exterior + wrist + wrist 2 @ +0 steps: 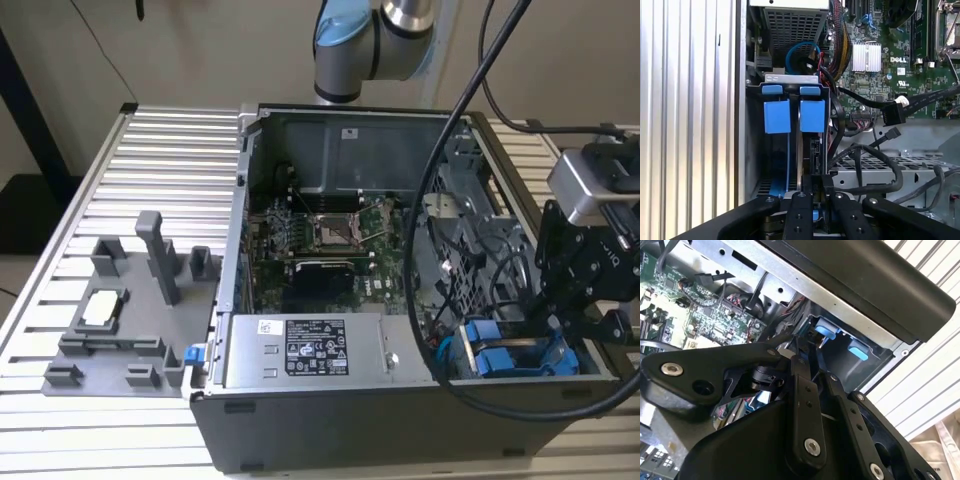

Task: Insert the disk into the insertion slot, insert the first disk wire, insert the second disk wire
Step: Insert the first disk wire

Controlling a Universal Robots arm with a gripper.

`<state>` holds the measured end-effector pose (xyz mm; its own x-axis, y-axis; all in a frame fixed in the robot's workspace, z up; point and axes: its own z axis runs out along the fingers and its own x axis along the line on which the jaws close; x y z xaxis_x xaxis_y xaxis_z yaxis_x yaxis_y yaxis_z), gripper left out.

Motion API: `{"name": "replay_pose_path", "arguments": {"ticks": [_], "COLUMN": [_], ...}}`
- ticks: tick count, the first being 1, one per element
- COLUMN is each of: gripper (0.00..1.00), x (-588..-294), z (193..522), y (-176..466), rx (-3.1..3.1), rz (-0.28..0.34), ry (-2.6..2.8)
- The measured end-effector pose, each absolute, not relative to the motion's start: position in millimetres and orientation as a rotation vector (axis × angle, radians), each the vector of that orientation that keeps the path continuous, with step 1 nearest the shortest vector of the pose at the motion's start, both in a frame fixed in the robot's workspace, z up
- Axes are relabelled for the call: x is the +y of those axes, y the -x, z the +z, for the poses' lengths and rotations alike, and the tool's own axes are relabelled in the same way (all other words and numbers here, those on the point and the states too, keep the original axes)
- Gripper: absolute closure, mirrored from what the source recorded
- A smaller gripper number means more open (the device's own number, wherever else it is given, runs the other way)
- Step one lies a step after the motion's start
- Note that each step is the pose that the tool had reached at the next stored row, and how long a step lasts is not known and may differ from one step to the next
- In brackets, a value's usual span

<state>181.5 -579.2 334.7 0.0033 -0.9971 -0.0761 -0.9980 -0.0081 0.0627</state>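
In the exterior view, an open computer case (330,430) lies on the ribbed bench (170,170). The claw (555,322) hangs over the case's corner at the exterior view's right, just above the insertion slot (485,350), whose blue rails run under it. A power-supply box (300,350) sits beside the slot toward the exterior view's left, with the motherboard (320,235) beyond it. A grey fixture (130,330) rests on the bench outside the case. A thick black cable (450,150) loops across the case.

In the second wrist view, the claw's black body reaches toward the slot, where two blue tabs (826,330) show beneath the case's dark edge.

The first wrist view looks into the slot. The two tabs stand side by side, with a thin pale divider between them. The claw lines up with the compartment nearer the motherboard. A dark slab there appears to be the disk (815,150), seen edge-on inside the slot, though most of it is hidden. The claw is clenched. Loose black wires (890,112) lie just beside the slot.
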Motion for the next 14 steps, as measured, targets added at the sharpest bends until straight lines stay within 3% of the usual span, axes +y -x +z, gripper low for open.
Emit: {"name": "replay_pose_path", "arguments": {"ticks": [13,14], "gripper": [0.80,0.74], "x": [-579.0,-579.0], "z": [331.0,333.3], "y": [-181.3,-181.3], "rx": [2.207,2.206], "rz": [0.151,0.151], "ry": [2.219,2.219]}}
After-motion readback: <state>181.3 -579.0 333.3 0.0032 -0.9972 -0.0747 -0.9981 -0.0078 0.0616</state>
